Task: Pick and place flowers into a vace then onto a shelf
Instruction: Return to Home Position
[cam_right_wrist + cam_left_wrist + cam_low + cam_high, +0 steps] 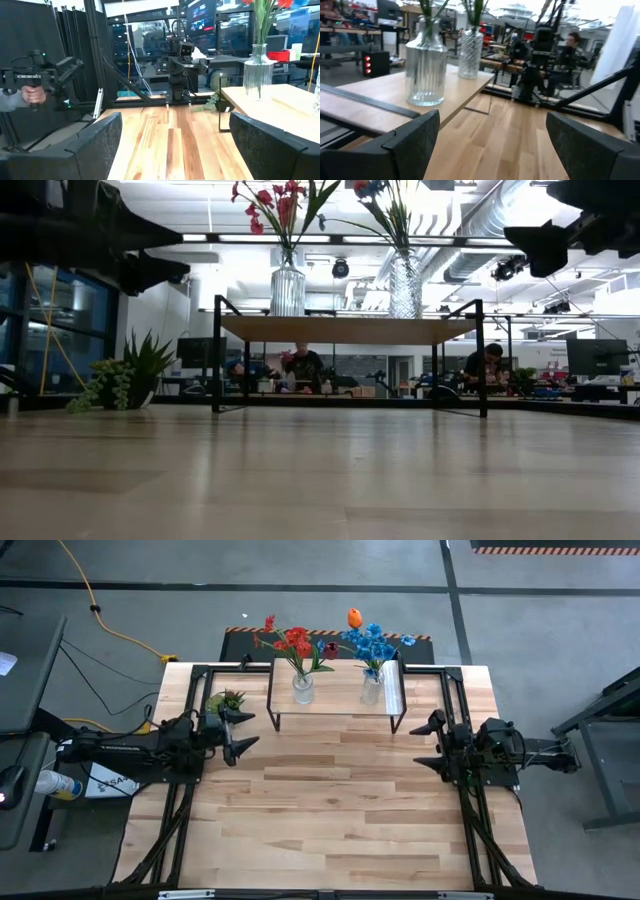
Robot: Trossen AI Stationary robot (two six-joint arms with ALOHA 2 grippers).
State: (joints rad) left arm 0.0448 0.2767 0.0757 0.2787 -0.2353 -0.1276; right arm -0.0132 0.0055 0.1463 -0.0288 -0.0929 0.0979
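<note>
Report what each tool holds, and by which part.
Nothing is held. The left tool and right tool are open and empty; both clear glass flower vases stand on the light wooden shelf.

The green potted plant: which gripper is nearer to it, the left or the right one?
Left. The left gripper sits close beside the potted plant; the right gripper is far off, on the opposite side.

The shelf [335,705] stands at the far middle of the table [330,800]. On it stand a left vase [302,688] and a right vase [371,690], with flowers [295,642] in each. A potted plant [226,700] sits left of the shelf, the left gripper [248,728] just beside it, the right gripper [424,743] at the table's right side.
</note>
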